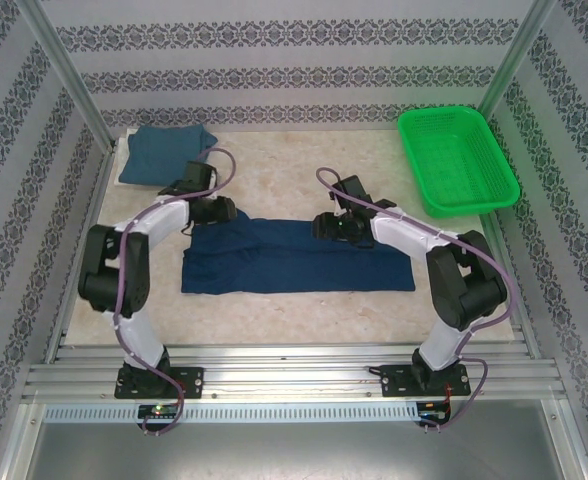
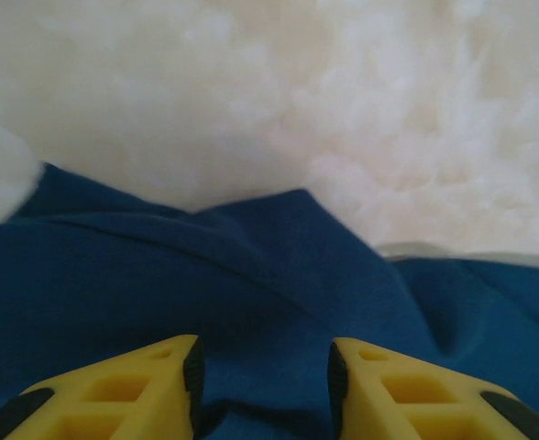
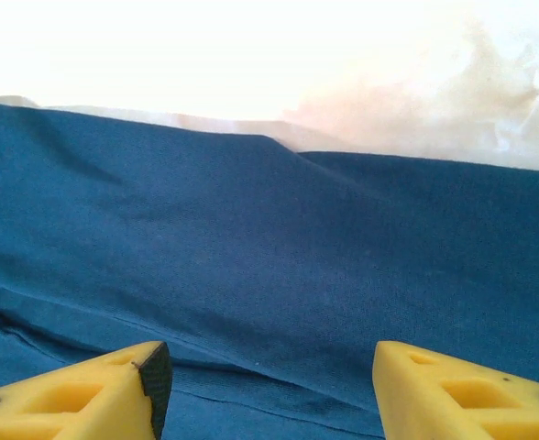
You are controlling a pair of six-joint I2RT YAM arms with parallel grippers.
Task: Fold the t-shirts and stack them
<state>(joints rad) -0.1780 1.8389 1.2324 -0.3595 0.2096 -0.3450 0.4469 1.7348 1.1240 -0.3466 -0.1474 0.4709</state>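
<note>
L gripper (image 2: 265, 367) & R gripper (image 3: 269, 367) hovering released, nothing held, over navy tee (image 1: 294, 258); soft limp cloth, prob best pinching far-edge corners.

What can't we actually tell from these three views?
- Top view: the far edge of the navy shirt sits under the left gripper and right gripper; its fold layers are too small to count.
- Top view: the teal shirt has its near right corner behind the left wrist.
- Wrist views: whether either gripper touches the cloth; the bottom edge cuts the fingers off.
</note>
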